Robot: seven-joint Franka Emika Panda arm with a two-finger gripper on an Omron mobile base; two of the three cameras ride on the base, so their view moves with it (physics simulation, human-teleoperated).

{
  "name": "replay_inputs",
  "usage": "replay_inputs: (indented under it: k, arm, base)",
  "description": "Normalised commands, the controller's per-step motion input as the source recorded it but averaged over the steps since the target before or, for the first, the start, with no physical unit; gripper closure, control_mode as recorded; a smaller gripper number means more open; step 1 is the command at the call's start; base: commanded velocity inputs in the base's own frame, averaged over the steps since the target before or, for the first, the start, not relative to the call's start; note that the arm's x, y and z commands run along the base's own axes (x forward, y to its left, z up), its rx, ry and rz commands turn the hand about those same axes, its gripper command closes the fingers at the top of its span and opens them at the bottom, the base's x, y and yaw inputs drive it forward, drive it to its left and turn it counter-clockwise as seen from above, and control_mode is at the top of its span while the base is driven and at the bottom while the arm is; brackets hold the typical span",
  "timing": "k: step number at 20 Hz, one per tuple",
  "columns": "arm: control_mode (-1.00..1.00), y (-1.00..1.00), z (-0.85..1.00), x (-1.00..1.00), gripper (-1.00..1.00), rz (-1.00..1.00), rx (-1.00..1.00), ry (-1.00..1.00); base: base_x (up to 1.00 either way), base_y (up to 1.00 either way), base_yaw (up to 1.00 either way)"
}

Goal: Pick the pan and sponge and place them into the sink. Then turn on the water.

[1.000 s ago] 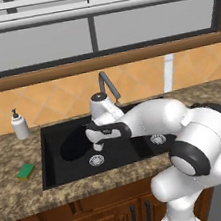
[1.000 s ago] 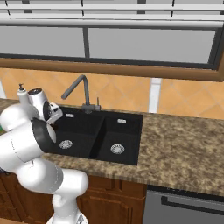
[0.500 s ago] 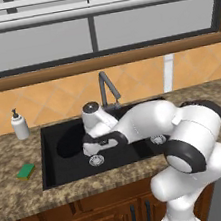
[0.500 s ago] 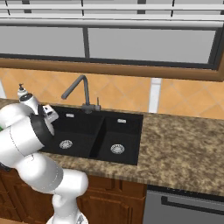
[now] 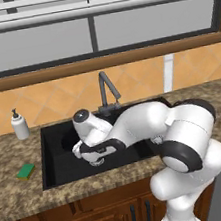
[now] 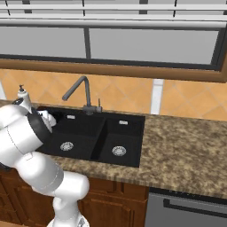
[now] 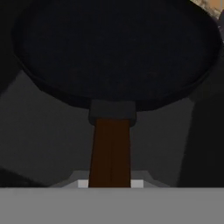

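Observation:
The black pan [image 7: 114, 48] faces me in the hand view, its brown handle [image 7: 109, 151] running down between my fingertips. My gripper [image 7: 110, 183] is shut on that handle. From the left base view the gripper [image 5: 82, 149] holds the pan [image 5: 67, 139] low inside the left basin of the black sink [image 5: 64, 171]. The green sponge [image 5: 26, 171] lies on the counter left of the sink, apart from the gripper. No water runs from the dark gooseneck faucet [image 5: 107, 89]. The right base view has the sink [image 6: 127, 133] and the faucet [image 6: 80, 90].
A white soap dispenser [image 5: 19, 125] stands at the back left of the counter, also seen as the bottle [image 6: 23, 95] behind my arm. Speckled stone counter [image 6: 186, 146] stretches right of the sink. A tiled wall and window rise behind.
The arm has swung left and down, carrying the pan a little lower within the left basin. The sponge has not moved.

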Motion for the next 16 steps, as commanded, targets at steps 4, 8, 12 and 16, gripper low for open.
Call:
replay_inputs:
  k: [4,8,12,16]
  arm:
    - [-1.0,0.08,0.0,0.0,1.0,-0.57,0.14,0.02]
    - [-1.0,0.08,0.0,0.0,1.0,-0.62,0.14,0.08]
    - [-1.0,0.14,0.0,0.0,1.0,-0.63,0.13,0.07]
    - [-1.0,0.17,0.0,0.0,1.0,-0.63,0.12,0.08]
  base:
    - [0.0,0.0,0.0]
    - [0.0,0.0,0.0]
    - [0.0,0.0,0.0]
    - [0.0,0.0,0.0]
